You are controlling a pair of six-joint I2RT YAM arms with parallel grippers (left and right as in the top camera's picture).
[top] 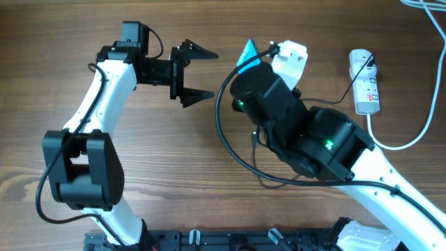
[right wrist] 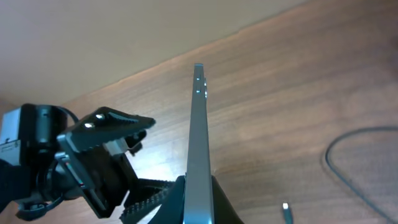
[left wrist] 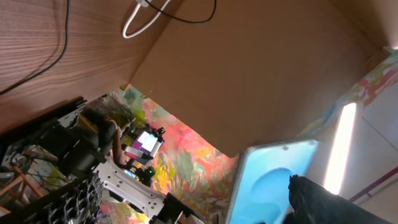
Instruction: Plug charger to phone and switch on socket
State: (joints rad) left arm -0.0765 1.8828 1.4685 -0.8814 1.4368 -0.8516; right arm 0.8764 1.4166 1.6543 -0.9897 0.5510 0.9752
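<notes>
Phone (right wrist: 199, 143) held edge-on over the desk (right wrist: 298, 93).
The right tool (right wrist: 199, 208) clamps its lower end, keeping it upright. The left tool (right wrist: 140, 158) sits just left, fingers spread. Right, the charger (right wrist: 354, 162) curves on the wood, its plug (right wrist: 285, 206) lying apart.

my left arm (top: 101, 94): white shell links, chunky black joint housings, thin black cable (top: 47, 178) looping past elbow. left gripper (top: 208, 73): matte black, two pointed triangular fingers (right wrist: 112, 122), sawtooth ridges on inner pad. my right arm (top: 390, 171): white forearm, bulky black wrist blocks, green lights glowing on two, thick black cable (top: 228, 145) arcing alongside.
</notes>
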